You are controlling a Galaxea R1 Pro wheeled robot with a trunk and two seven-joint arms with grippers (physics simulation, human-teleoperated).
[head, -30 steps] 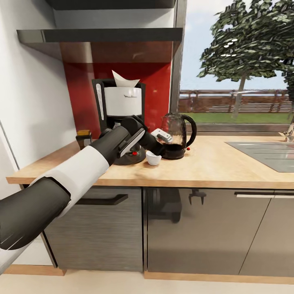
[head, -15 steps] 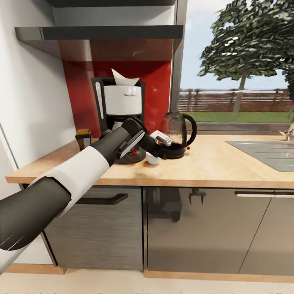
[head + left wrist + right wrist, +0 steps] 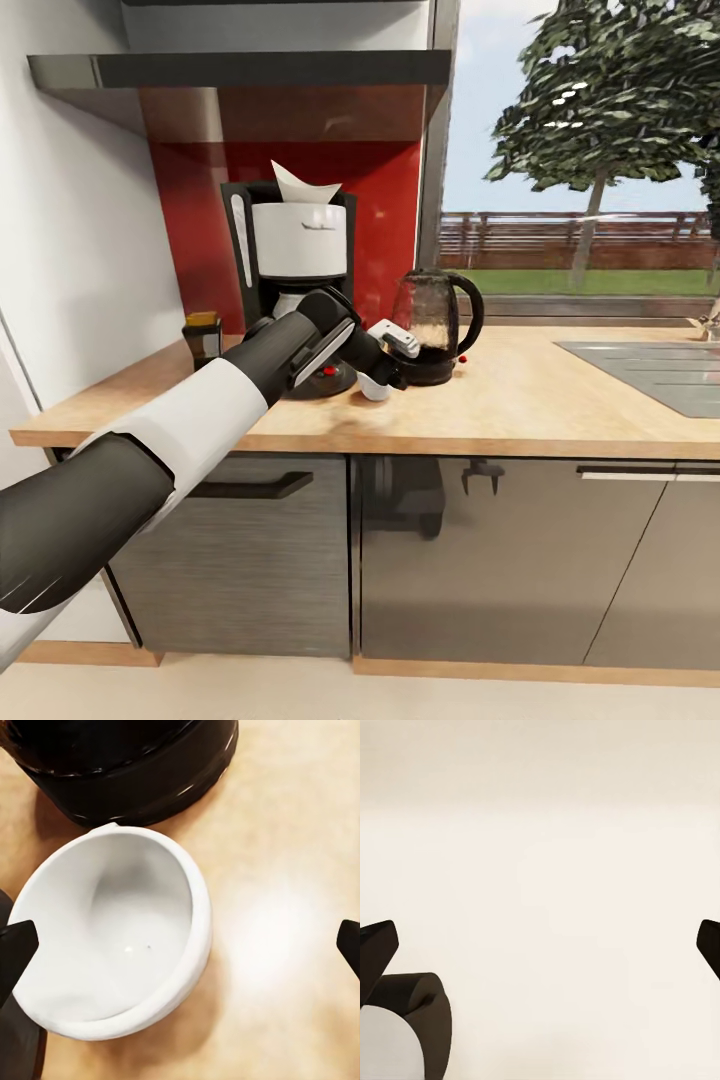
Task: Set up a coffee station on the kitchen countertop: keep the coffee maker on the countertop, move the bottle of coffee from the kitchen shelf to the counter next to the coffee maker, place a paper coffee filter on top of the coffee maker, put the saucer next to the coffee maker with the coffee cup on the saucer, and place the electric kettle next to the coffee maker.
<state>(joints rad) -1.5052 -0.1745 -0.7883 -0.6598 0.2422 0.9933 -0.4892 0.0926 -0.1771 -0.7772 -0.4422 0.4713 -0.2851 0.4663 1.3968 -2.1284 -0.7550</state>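
The coffee maker (image 3: 296, 275) stands at the back of the kitchen countertop (image 3: 520, 405), with the paper coffee filter (image 3: 305, 188) on top of it. The bottle of coffee (image 3: 202, 336) sits to its left and the electric kettle (image 3: 436, 316) to its right. The white coffee cup (image 3: 374, 390) rests on the bare wood between the machine and the kettle. My left gripper (image 3: 386, 368) hangs open just above it; in the left wrist view the coffee cup (image 3: 112, 937) lies between the spread fingertips (image 3: 15, 945), beside a black round base (image 3: 127, 772). The saucer is out of view. My right gripper (image 3: 542, 941) is open over a plain beige surface.
The dark kitchen shelf (image 3: 240, 72) juts out above the coffee maker. A steel sink (image 3: 650, 365) is set into the counter at the right. A white wall closes the counter's left end. Dark cabinet fronts (image 3: 480, 560) run below the edge.
My left gripper has sunk a little closer to the cup, which the wrist now partly covers. The whole head picture has shifted slightly; the objects stay where they were.
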